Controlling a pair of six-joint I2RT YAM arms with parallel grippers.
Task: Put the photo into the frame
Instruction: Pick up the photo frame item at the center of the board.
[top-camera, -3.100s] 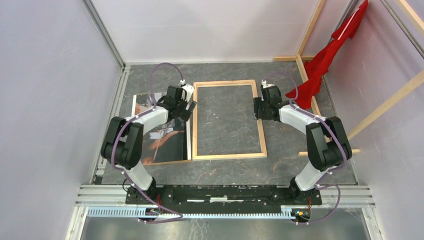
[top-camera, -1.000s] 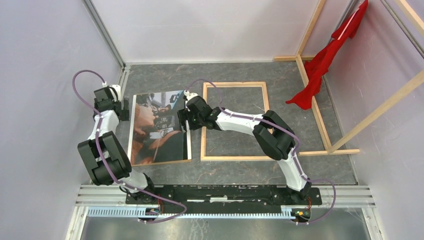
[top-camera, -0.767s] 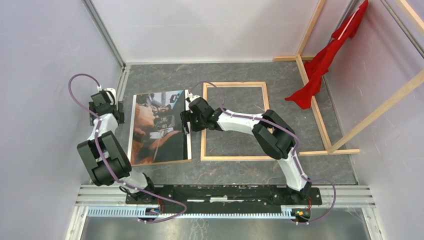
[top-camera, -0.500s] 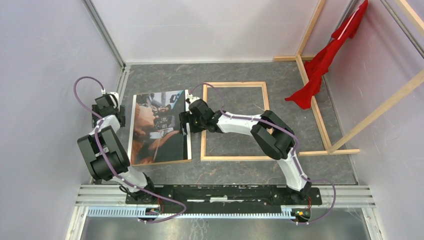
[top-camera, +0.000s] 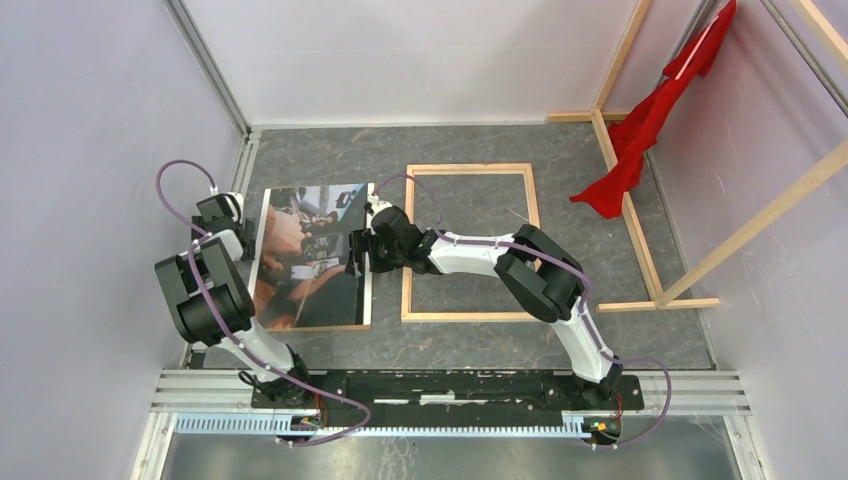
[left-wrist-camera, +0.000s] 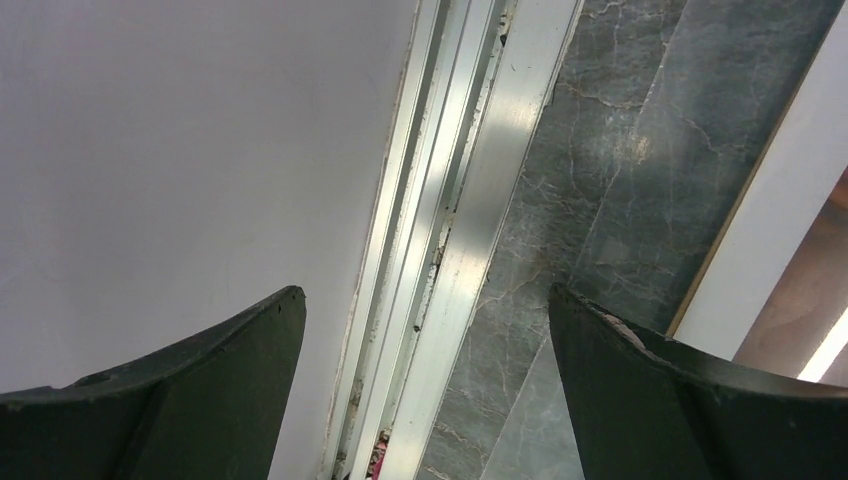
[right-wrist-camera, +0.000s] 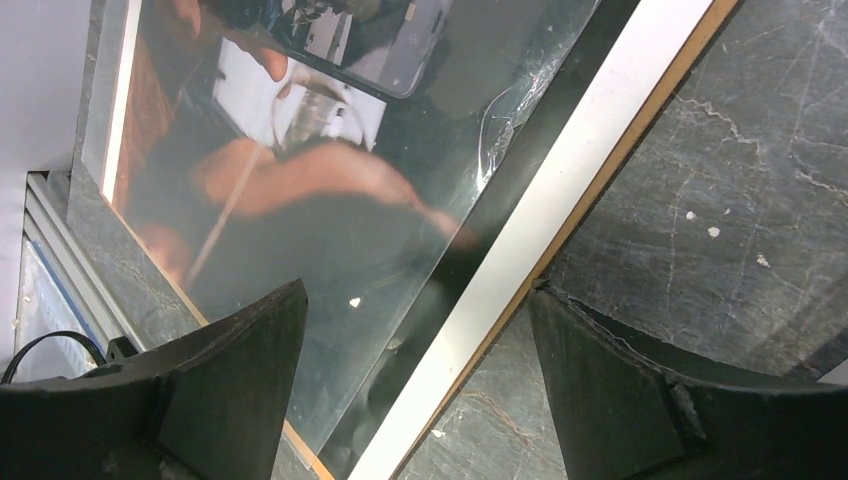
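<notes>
You have the large glossy dark rectangular photo print (top-camera: 310, 255) lying flat toward the 9 o'clock side of the grey marbled tabletop (top-camera: 480, 345). It rests on a thin stiff brown board (top-camera: 312, 327), whose edge shows at its 6 o'clock. Just beside it at 3 o'clock lies the large thin-bordered light wood rectangular frame (top-camera: 470, 169), not touching it. Your right gripper (right-wrist-camera: 417, 288) sits over the photo's 3 o'clock edge, its arm crossing the frame. Your left gripper (left-wrist-camera: 425, 290) is at the photo's 9 o'clock, over the aluminium rail (left-wrist-camera: 480, 200). A red cloth (top-camera: 640, 125) hangs against bare wooden beams (top-camera: 649, 270) at the frame's 2 o'clock.

The right pincer (top-camera: 358, 250) has shifted left, seemingly nudging the photo (top-camera: 300, 270) toward the left pincer (left-wrist-camera: 425, 300).
</notes>
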